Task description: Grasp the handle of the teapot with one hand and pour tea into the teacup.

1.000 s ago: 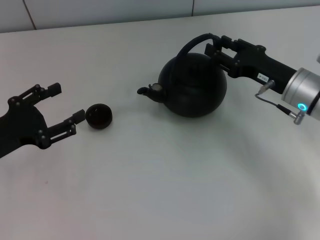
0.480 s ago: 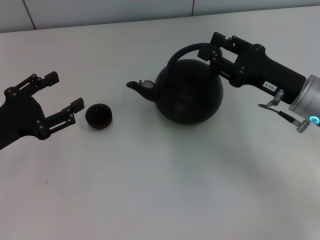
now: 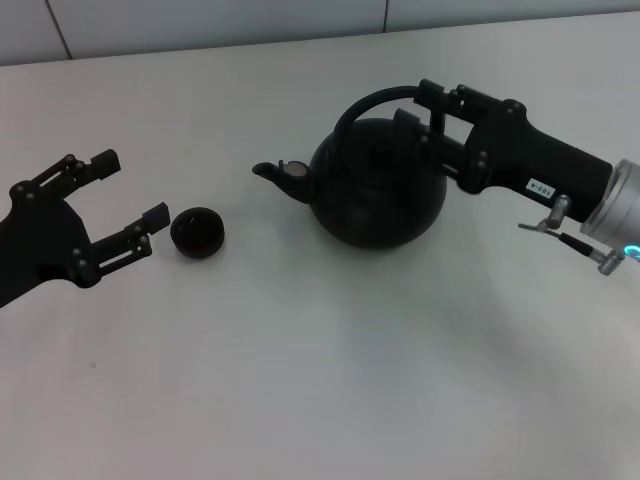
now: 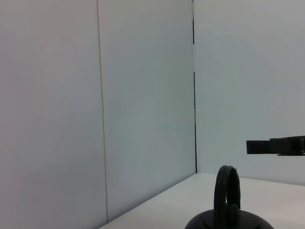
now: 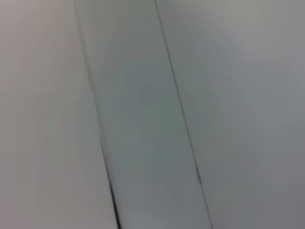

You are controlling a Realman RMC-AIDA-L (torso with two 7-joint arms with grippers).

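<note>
The round black teapot (image 3: 378, 190) stands on the white table (image 3: 320, 380), its spout (image 3: 272, 173) pointing left at the teacup. My right gripper (image 3: 416, 103) reaches in from the right and is part open around the right end of the arched handle (image 3: 362, 103). The tiny dark teacup (image 3: 197, 232) sits left of the pot. My left gripper (image 3: 130, 188) is open just left of the cup, its lower finger (image 3: 152, 217) close to the rim without touching it. The left wrist view shows the handle (image 4: 227, 190) edge-on, with a right gripper finger (image 4: 275, 146) beyond it.
The white table stretches wide in front of the pot and cup. A pale panelled wall (image 3: 200, 25) runs along its far edge. The right wrist view holds only wall panels (image 5: 143, 119).
Over the last second the right gripper carried the teapot left toward the cup and levelled it. Since half a second ago the pot has stayed put. The left gripper shifted slightly.
</note>
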